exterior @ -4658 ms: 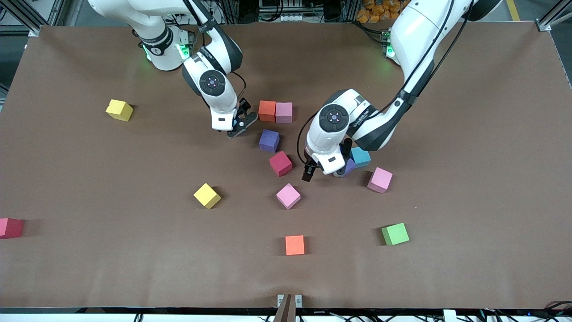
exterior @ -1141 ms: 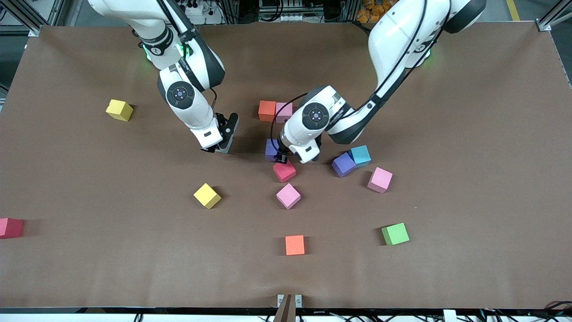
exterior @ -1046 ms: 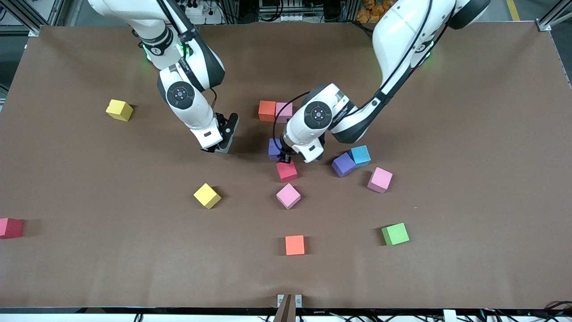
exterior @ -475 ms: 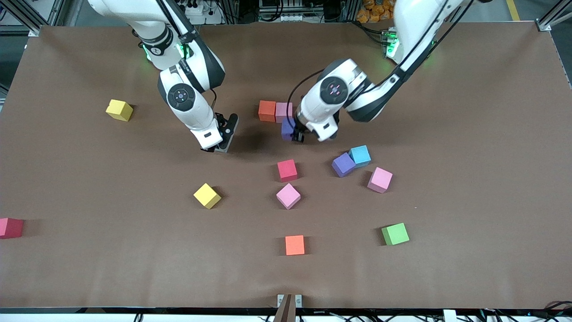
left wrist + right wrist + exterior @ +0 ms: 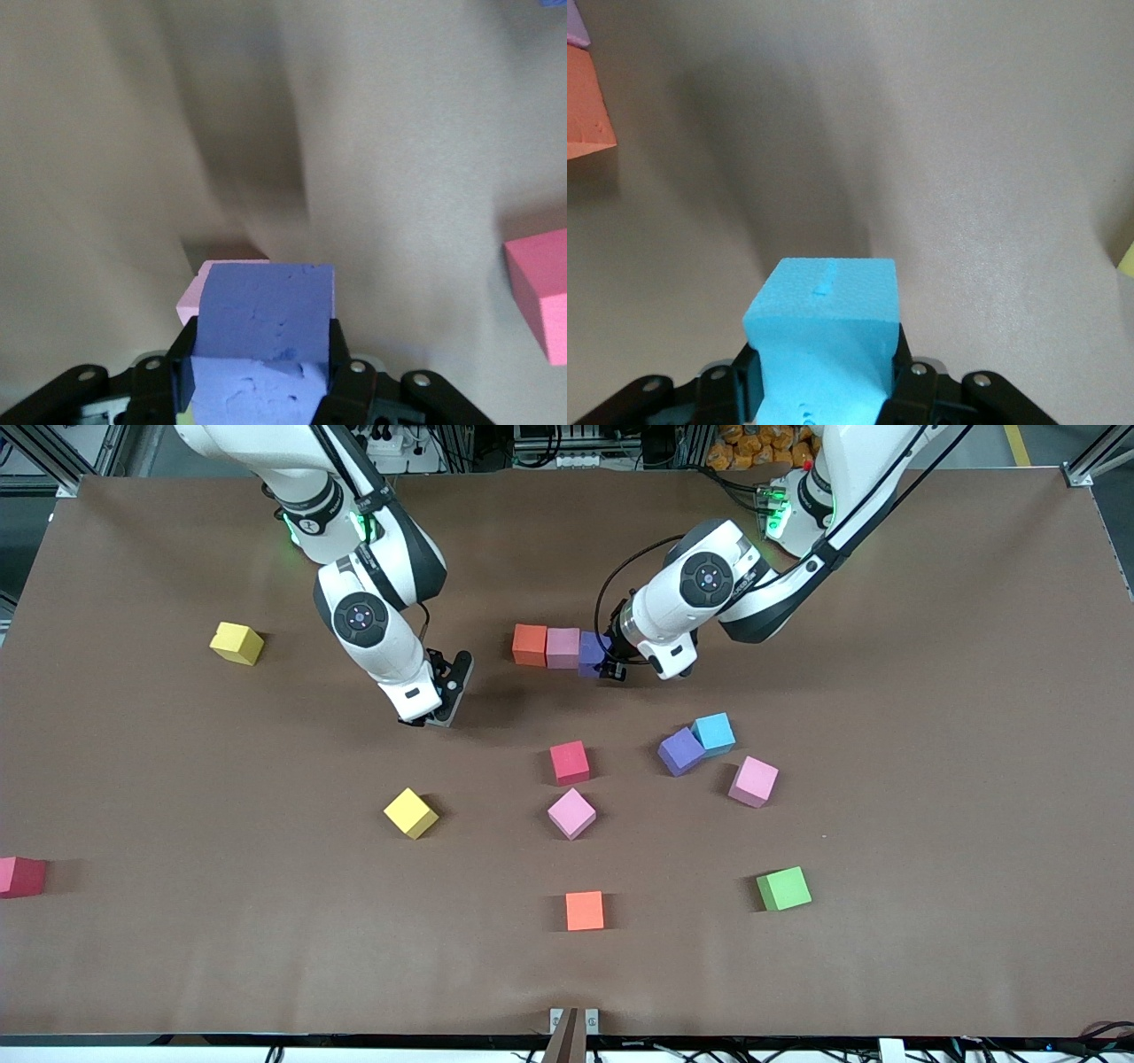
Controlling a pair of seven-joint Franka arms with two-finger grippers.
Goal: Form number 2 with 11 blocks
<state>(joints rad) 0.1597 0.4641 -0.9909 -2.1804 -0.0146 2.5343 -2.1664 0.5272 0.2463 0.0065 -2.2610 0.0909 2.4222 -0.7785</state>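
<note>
Front view: near the tabletop's middle, toward the robots' edge, the right gripper (image 5: 440,707) hangs over bare brown tabletop (image 5: 930,735), clamped on a light blue block (image 5: 824,341). Next come an orange block (image 5: 530,645) and a pink block (image 5: 563,647), touching. The left gripper (image 5: 608,666), clamped on a purple block (image 5: 591,653), holds it in the air near the pink one.

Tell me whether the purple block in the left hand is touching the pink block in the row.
Not touching. The front view shows the purple block, clamped in the left hand, in the air near the pink block.
</note>
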